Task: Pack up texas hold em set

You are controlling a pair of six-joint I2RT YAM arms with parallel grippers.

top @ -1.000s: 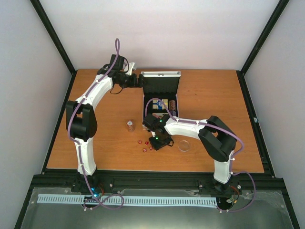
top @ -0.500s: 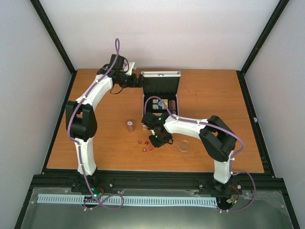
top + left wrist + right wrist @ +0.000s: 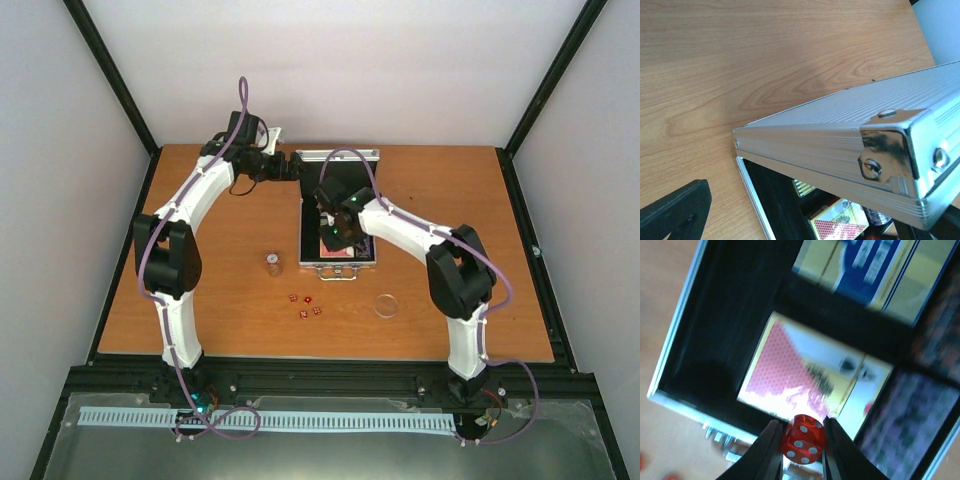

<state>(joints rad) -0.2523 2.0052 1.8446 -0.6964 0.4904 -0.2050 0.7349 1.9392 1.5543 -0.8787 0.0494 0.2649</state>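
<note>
Right hand (image 3: 801, 423) pinches a red die (image 3: 802, 440); left arm (image 3: 205, 190) stretches far forward.

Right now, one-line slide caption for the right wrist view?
Right jaws pinch a red die above the open case holding a red-backed card deck.

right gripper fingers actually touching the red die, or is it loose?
Touching. Right wrist view: the red die sits pinched between both fingers of the right gripper, with no gap on either side.
</note>
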